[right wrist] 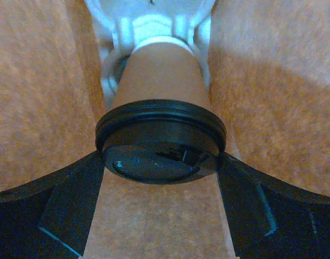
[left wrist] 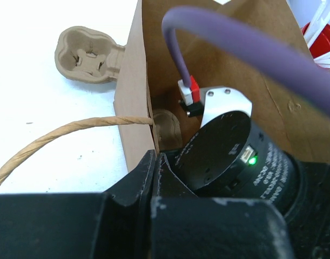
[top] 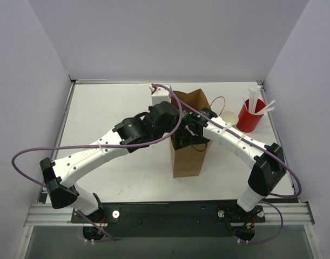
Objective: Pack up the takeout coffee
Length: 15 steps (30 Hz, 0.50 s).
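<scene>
Clamping the takeout coffee (right wrist: 159,75) at its lid (right wrist: 159,162), the right hand (right wrist: 160,162) sits inside the bag (right wrist: 35,81).

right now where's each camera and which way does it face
top external: above, behind the bases, looking down on table, paper bag, left arm, right arm.
left wrist: at the bag's rim, looking in; left fingers, right arm show.
right wrist: inside the bag, facing the takeout coffee between right fingers.
shared: the bag, all three.
</scene>
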Motion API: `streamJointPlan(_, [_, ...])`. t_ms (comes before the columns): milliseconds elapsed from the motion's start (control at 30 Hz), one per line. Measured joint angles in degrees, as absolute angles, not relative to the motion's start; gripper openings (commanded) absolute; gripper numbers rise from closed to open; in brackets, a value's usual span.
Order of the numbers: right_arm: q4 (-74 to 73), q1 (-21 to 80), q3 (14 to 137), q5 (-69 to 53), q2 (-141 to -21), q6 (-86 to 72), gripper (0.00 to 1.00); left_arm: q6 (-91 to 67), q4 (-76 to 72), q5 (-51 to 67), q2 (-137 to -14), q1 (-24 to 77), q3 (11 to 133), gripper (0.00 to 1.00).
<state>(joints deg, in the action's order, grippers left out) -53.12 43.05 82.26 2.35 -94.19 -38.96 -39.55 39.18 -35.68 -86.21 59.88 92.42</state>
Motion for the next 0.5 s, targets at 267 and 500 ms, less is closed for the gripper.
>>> streamJointPlan(267, [-49.3,43.2,77.3,1.9,-94.3,-39.0,0.78,-39.5,39.3,-36.0,-86.4,59.5,92.4,0.00])
streamJointPlan(500, [-48.0,43.2,76.1,1.9,-94.3,-38.9,0.78,-39.3,39.3,-36.1,-86.5,59.4,92.4,0.00])
